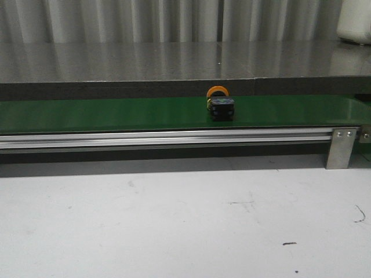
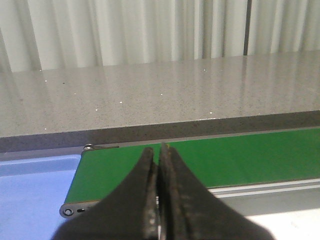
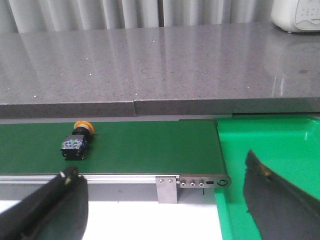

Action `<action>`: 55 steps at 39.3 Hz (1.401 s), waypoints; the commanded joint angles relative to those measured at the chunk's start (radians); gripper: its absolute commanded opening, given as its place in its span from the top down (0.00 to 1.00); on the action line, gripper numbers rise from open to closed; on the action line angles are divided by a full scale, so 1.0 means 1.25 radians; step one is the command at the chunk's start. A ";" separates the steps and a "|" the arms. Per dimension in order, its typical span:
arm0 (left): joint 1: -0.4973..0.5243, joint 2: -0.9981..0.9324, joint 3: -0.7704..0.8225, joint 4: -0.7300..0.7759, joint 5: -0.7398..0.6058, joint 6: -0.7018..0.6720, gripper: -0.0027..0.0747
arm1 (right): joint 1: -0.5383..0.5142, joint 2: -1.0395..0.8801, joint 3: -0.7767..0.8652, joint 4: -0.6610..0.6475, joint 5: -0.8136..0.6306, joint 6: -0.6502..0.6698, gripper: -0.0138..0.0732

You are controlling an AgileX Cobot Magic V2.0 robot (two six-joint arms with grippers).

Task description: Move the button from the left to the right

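Note:
The button (image 1: pixel 221 104) lies on its side on the green belt (image 1: pixel 116 114), black body toward me and orange cap behind. It also shows in the right wrist view (image 3: pixel 77 141), on the belt (image 3: pixel 150 147) short of the belt's end. My right gripper (image 3: pixel 159 172) is open and empty, in front of the belt's end, apart from the button. My left gripper (image 2: pixel 157 152) is shut and empty, in front of the other end of the belt (image 2: pixel 240 157). No gripper shows in the front view.
A grey stone counter (image 1: pixel 174 61) runs behind the belt. A green tray (image 3: pixel 280 150) sits past the belt's end by the right gripper. A blue tray (image 2: pixel 30 195) sits past the other end. An aluminium rail (image 1: pixel 174 139) and bracket (image 1: pixel 340 147) edge the belt. A white appliance (image 3: pixel 295 15) stands on the counter.

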 commanded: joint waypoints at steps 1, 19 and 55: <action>-0.003 0.010 -0.018 -0.012 -0.070 -0.010 0.99 | -0.004 0.014 -0.027 -0.002 -0.064 -0.001 0.10; -0.003 0.010 -0.018 -0.012 -0.070 -0.010 0.99 | -0.004 0.014 -0.027 -0.002 -0.064 -0.001 0.10; -0.003 0.010 -0.018 -0.012 -0.070 -0.010 0.99 | -0.004 0.647 -0.318 -0.002 -0.026 0.036 0.10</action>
